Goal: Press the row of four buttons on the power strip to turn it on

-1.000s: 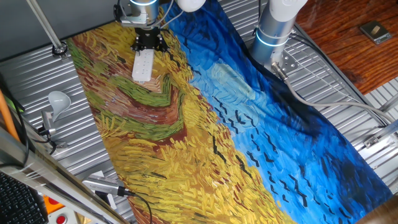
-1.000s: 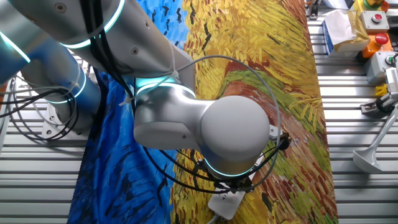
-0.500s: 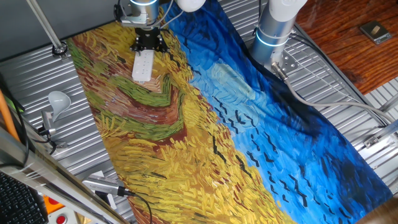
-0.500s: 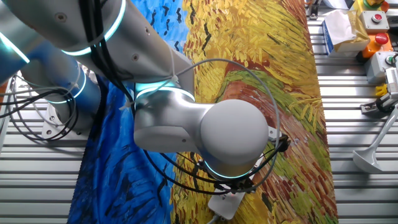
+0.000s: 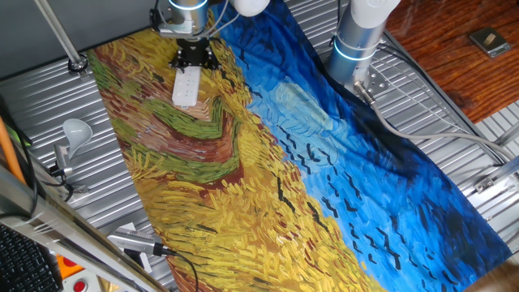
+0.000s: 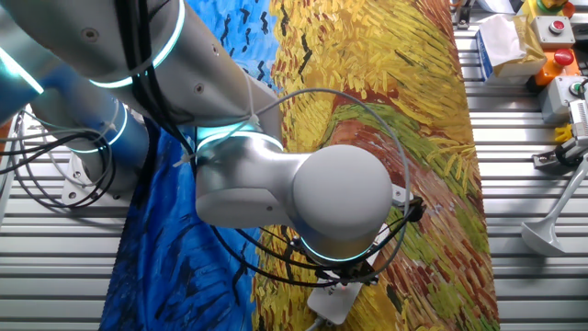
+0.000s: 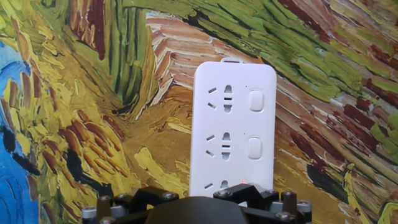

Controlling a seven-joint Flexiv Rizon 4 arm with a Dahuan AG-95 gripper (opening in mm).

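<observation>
The power strip [image 5: 186, 85] is a narrow white bar lying on the yellow part of the painted cloth, near the top of one fixed view, left of centre. My gripper [image 5: 193, 57] hangs black over the strip's far end. The hand view looks along the power strip [image 7: 233, 124], where two buttons of the row [image 7: 256, 101] [image 7: 254, 147] show down its right side beside the sockets. The gripper's black body [image 7: 199, 210] covers the strip's near end, where a small red dot [image 7: 242, 182] glows. No fingertips show. In the other fixed view the arm hides all but one end of the strip [image 6: 335, 300].
A painted cloth [image 5: 268, 162] in yellow and blue covers the ribbed metal table. A white ladle lies at the left. The arm's base [image 5: 357, 40] and cables [image 6: 55, 175] are at the back. Button boxes [image 6: 551, 37] sit at one corner.
The arm's wrist has shifted a little over the strip's end. The power strip has not moved.
</observation>
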